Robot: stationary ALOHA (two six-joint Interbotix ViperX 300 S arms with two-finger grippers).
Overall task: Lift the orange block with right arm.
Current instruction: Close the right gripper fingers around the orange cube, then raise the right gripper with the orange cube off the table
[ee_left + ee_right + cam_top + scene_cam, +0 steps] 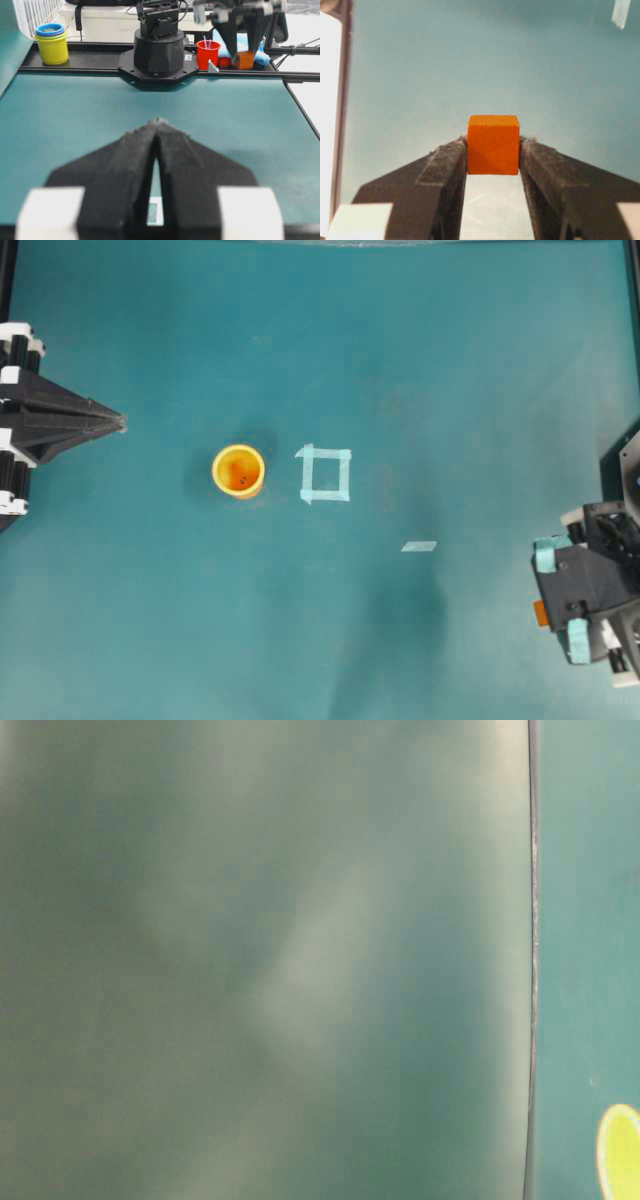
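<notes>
Right pincer (493, 150) clamped on orange block (493, 145) — raised off worktop (320, 620) | lift looks done | left pincer (157, 125) closed, empty — idle

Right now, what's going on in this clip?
The right claw is shut on the orange block, its two fingers pressed against the cube's sides. In the right wrist view the block hangs well above the teal table, so it looks lifted. The left claw sits closed and empty at its own side, doing nothing. A yellow-orange cup stands upright beside a tape square at mid-table, touched by neither arm.
</notes>
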